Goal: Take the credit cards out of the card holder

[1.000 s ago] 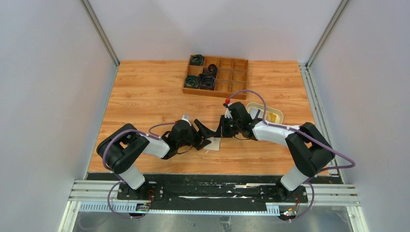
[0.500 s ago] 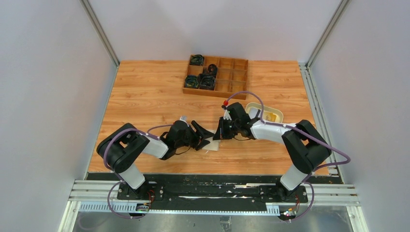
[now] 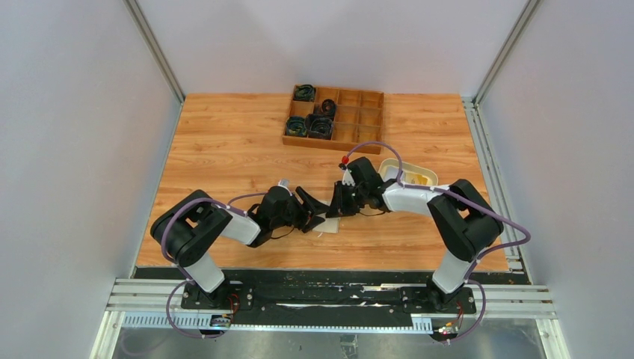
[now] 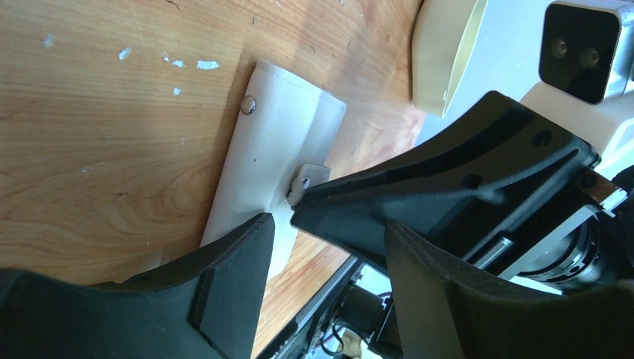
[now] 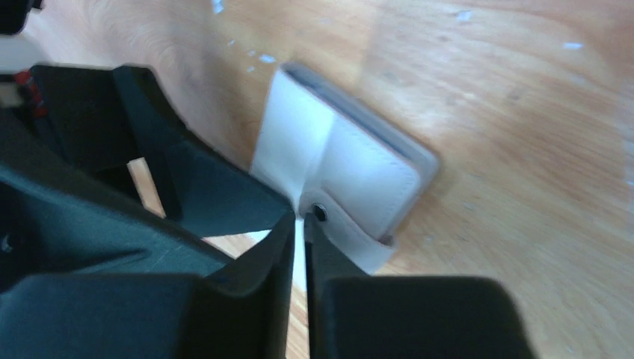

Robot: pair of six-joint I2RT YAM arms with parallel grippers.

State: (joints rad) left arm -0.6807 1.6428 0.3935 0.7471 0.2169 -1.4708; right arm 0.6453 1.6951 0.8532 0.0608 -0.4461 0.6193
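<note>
On the orange wooden table lies the small beige folding card holder. The left claw, released, straddles its near end along its long axis. The right claw, clenched, meets its snap tab from the opposite side.

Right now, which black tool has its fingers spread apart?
The left tool, open beside the small beige folding wallet; the right tool is shut.

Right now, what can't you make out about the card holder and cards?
- Credit cards: none visible anywhere; the folded card holder would hide them.
- Top view: left hand and right hand cover most of the card holder.
- Right wrist view: blurred; can't tell if right hand pinches the snap tab.
</note>
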